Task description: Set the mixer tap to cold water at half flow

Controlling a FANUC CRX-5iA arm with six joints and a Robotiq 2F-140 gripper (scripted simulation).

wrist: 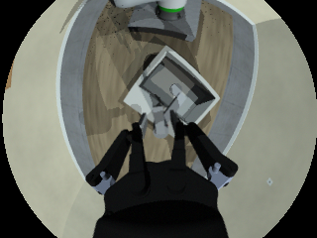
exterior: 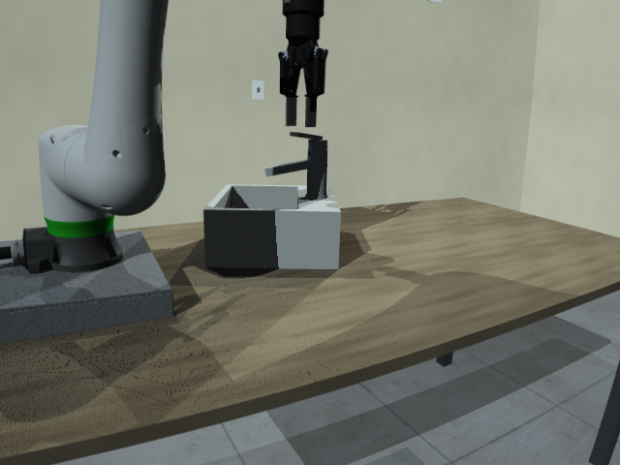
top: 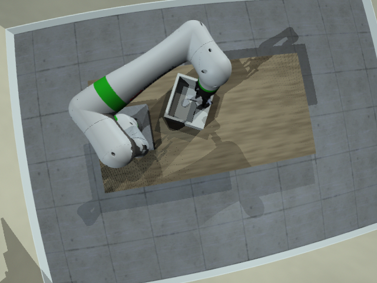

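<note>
Nearest me is the table [exterior: 450,280], base [exterior: 125,300] at the left with the arm [exterior: 125,100] rising off it. Further back sits the sink [exterior: 305,234], and the tap [exterior: 317,170] stands on its far right rim, spout [exterior: 285,169] poking left over the basin, lever [exterior: 305,136] lying flat on top and pointing left too, so I judge flow is off and nothing is set yet. My gripper [exterior: 300,120] hangs straight above the lever, apart from it, fingers [exterior: 291,112] partly closed with a narrow gap and nothing between them. Risks as I see them: the gap is tight, so coming down a bit off line would land a fingertip on the lever and press it down, not straddle it. I cannot see the red or blue dot clearly in any view, so turning the wrong way is likely. Lifting past halfway gives full flow. Wrist view is clear enough to check alignment.
</note>
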